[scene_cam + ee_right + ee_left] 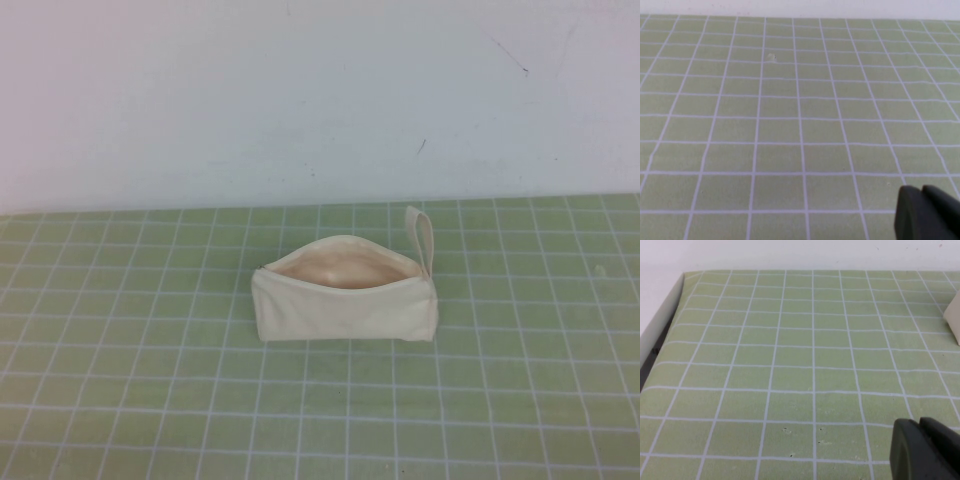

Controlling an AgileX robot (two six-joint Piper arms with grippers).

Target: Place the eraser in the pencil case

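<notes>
Green gridded matting [120, 400] backs both wrist views, where the left gripper [925, 450] and right gripper [927, 212] each sit low over bare mat, dark fingers pressed together, holding nothing. Outward at mid-table the pencil case [345, 305] stands mouth-up and unzipped, long axis running left-right, loop strap [422, 240] at the right end. No eraser shows anywhere, so I judge it must be located before any grasp, then dropped straight down into the mouth.

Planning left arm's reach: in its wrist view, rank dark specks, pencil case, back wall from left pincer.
1. Dark specks, by left pincer.
2. Pencil case, farther on mat.
3. Back wall, beyond mat.
Right pincer: over mat.
</notes>
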